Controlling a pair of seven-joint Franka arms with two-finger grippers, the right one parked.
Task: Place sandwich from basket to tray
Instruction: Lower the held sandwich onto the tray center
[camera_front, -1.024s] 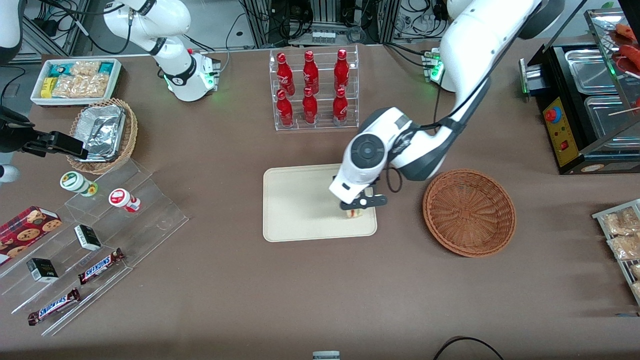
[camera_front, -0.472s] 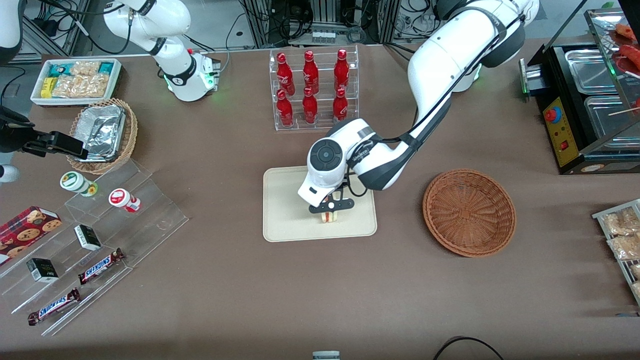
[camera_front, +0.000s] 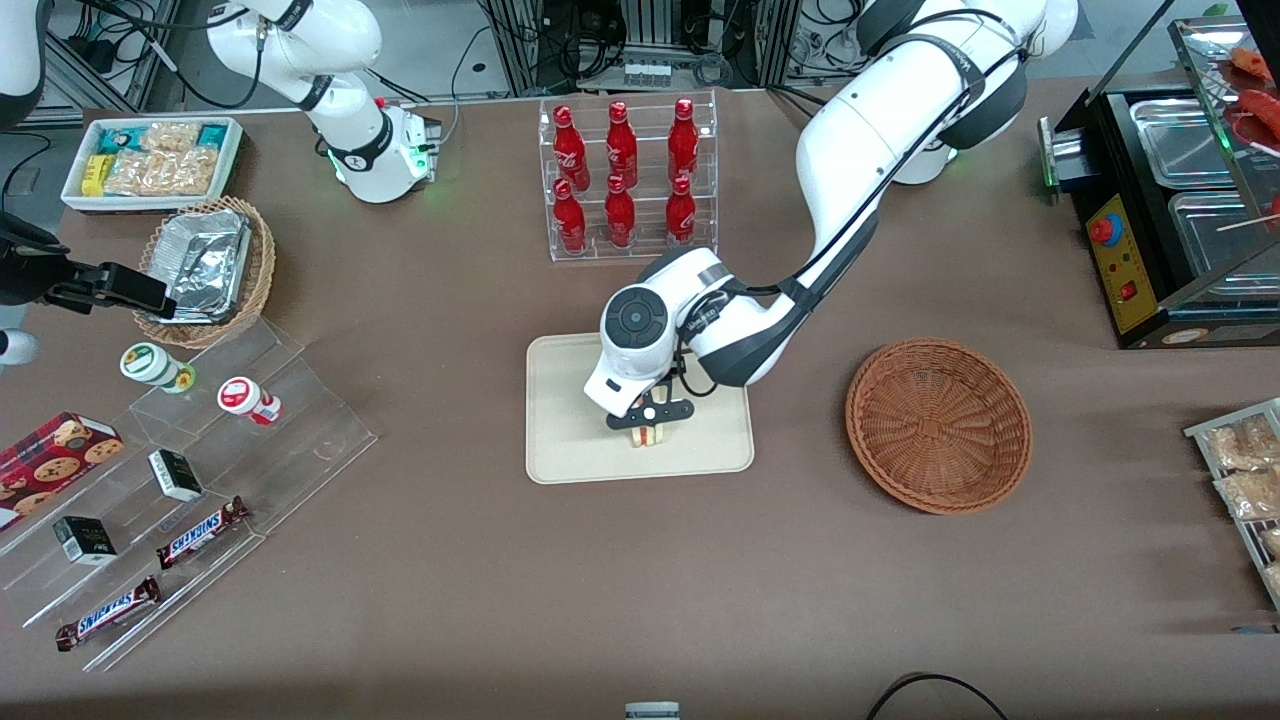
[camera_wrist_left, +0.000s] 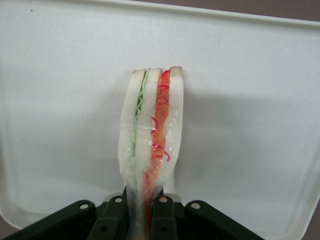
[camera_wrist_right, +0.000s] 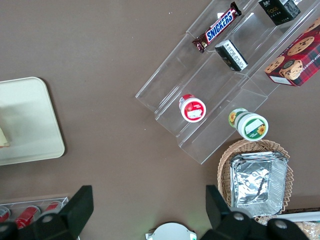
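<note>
The front camera is looking steeply down across the whole table. The left wrist camera is peering close past the gripper (camera_wrist_left: 142, 215) onto the tray (camera_wrist_left: 60, 75). The right wrist camera is looking straight down, sharing the tray (camera_wrist_right: 30, 125) edge.

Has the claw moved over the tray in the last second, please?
Yes. The claw, shut on the sandwich, has moved from the tray's basket-side edge toward its middle.

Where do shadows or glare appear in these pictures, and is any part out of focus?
Front view: soft shadow beside the basket, glare on the foil containers. Left wrist view: the sandwich in the shut gripper casts a faint shadow on the tray; its wrap glints; the fingers look slightly soft.
</note>
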